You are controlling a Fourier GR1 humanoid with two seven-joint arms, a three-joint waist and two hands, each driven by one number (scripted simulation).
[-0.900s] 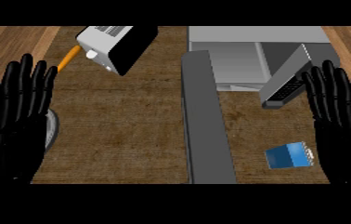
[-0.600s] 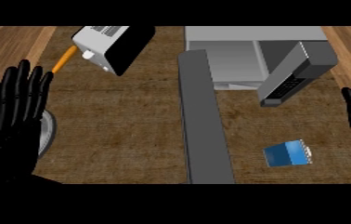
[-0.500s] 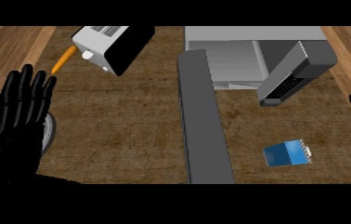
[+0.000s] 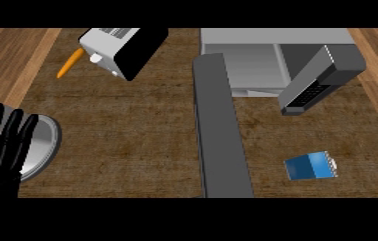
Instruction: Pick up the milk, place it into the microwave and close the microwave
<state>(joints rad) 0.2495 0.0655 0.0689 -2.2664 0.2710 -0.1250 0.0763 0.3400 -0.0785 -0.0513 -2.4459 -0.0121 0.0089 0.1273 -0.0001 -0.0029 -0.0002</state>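
Observation:
A blue milk carton [image 4: 311, 165] lies on its side on the wooden counter at the lower right. Beyond it the grey microwave [image 4: 255, 65] stands at the top right with its door [image 4: 319, 80] swung open toward me. My left hand [image 4: 15, 145] shows at the left edge, black fingers straight and held up, far from the carton. No right hand shows anywhere in the head view.
A long dark grey bar [image 4: 220, 135] runs down the middle of the counter. A white and black toaster [image 4: 122, 50] sits at the top left with an orange carrot [image 4: 69, 64] beside it. A silver plate [image 4: 40, 147] lies under my left hand.
My right hand has slid out of view past the right edge. My left hand has drawn back toward the left edge and lower.

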